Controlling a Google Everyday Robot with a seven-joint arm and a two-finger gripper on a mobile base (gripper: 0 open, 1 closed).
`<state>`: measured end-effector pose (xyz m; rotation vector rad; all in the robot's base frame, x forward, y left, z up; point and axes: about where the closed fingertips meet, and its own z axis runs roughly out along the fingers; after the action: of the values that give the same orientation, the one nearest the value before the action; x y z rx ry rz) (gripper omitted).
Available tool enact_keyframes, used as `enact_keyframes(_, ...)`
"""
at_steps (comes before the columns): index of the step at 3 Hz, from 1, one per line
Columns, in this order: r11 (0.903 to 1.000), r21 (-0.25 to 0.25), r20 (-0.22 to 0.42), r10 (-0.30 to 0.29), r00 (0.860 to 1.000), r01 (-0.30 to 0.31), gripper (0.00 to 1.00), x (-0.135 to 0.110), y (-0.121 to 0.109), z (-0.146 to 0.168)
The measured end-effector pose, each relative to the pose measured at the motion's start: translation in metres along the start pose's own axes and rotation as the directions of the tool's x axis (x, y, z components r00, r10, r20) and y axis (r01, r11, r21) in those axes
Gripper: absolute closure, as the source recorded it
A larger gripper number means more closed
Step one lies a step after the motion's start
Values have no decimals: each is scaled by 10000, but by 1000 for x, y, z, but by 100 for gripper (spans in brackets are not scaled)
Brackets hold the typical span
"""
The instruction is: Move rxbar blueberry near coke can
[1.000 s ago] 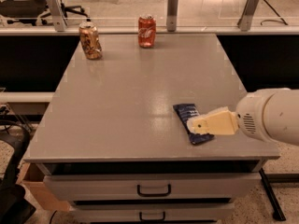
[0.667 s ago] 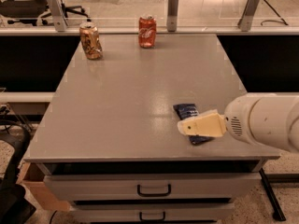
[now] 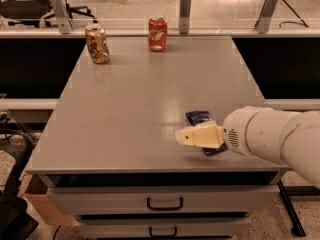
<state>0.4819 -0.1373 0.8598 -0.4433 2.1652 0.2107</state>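
My gripper (image 3: 186, 136) sits further left than 1 sec ago, covering more of the rxbar blueberry (image 3: 199, 117). Grip state: not holding anything; whether open or closed, can't tell. Far-back coke can (image 3: 157, 34) unmoved.

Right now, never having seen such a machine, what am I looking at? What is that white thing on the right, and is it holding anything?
It is a robot's arm, white and rounded, reaching in from the right. Its cream tip is the gripper, its hand. The single camera looks down on a grey table from its near edge. A dark blue rxbar blueberry lies flat near the front, partly under the gripper; it is not gripped. At the far edge stand a red coke can and a gold-brown can.
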Motion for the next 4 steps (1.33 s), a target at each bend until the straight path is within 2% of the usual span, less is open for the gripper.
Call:
enact_keyframes(2,9982,-454,176,388,9991,-379,0,15,13,27)
enact_keyframes(3,9988,-375,271,325,9991,-314,0,27,16,35)
enact_keyframes(4,9998,-116,287,156,9995,-153,18,40,18,36)
